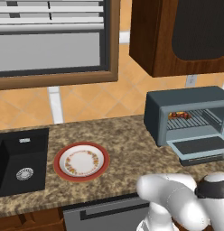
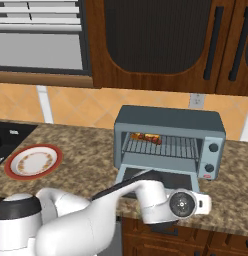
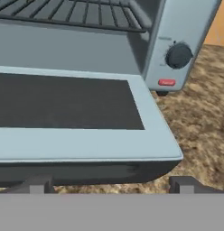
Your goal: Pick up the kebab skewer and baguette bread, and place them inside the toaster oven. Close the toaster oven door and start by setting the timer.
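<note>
The blue-grey toaster oven stands on the counter with its door folded down flat, dark glass facing up. On the wire rack, at the back left, lie the dark red kebab skewer and the golden baguette bread, close together. In the left base view they show as a small red-brown cluster. My gripper is open and holds nothing. Its two fingertips stand wide apart just below the door's dark bar handle. My hand hangs low in front of the door's edge.
A dark knob and a red button sit on the oven's right panel. A red-rimmed plate lies on the granite counter, with a black sink to its left. Dark brown wall cabinets hang above the oven.
</note>
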{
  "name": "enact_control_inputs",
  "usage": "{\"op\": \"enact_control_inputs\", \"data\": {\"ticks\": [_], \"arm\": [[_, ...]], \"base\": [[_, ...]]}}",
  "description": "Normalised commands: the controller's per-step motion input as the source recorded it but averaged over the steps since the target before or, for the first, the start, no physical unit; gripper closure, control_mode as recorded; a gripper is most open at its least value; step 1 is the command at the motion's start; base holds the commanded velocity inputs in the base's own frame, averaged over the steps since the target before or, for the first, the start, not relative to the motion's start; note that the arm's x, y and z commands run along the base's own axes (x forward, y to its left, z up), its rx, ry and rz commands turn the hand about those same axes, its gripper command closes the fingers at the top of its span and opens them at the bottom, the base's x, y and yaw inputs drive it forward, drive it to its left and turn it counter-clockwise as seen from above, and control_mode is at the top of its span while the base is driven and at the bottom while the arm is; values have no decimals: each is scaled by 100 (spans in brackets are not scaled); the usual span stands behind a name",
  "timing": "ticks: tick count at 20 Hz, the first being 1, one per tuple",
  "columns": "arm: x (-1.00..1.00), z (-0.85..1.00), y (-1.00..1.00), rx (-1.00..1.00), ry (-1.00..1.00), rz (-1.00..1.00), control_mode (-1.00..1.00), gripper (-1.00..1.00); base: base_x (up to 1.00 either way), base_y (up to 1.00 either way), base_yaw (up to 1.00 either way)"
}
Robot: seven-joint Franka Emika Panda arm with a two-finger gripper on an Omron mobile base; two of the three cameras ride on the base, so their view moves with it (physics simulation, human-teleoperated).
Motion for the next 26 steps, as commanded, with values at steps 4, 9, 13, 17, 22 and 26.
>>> {"op": "enact_control_inputs", "data": {"ticks": [4,9,13,17,22,26], "arm": [[0,-57,-14,0,10,0,-100,-100],[5,-39,-5,0,2,0,-100,-100],[24,-13,0,0,0,0,-100,-100],[8,-16,0,0,0,0,-100,-100],[0,-9,6,0,0,0,-100,-100],[0,0,18,0,0,0,-100,-100]], "base": [[0,0,0],[0,0,0],[0,0,0],[0,0,0],[0,0,0],[0,0,0]]}}
